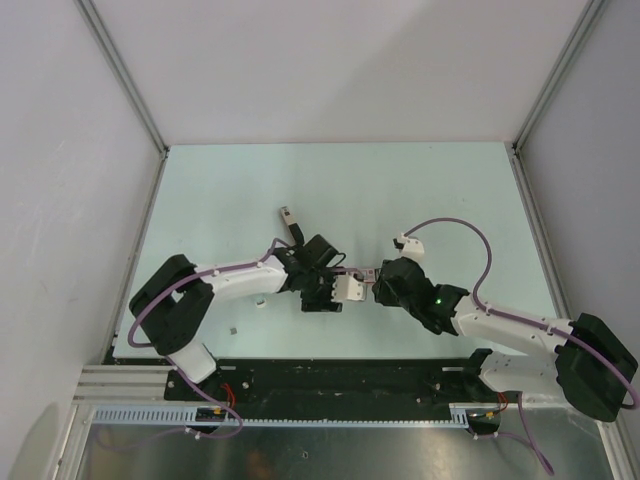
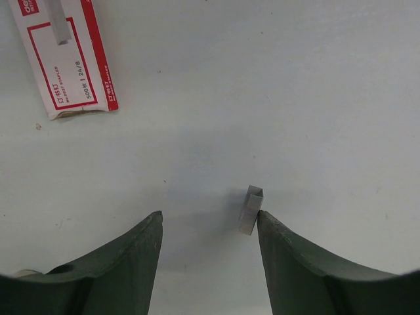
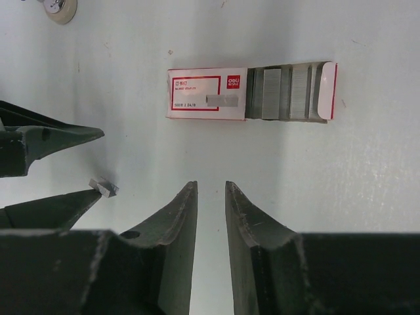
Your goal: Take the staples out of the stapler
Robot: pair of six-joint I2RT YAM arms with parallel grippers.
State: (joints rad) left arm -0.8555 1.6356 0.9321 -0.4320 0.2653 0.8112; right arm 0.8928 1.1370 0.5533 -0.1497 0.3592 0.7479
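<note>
Left wrist view: a short strip of staples [image 2: 250, 211] sits on the tabletop [image 2: 295, 98], well apart from the red-and-white box [image 2: 71, 72], touching one fingertip of the left pincer [image 2: 209, 220], whose fingers stand apart. Near the box, the right pincer [image 3: 210, 187] is slightly parted, holding nothing.

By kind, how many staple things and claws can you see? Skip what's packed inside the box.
Red-and-white staple box: 1
Loose staple strips: 2, one atop the box, one on the table
Claws: 2, left claw, right claw
Total: 5
</note>
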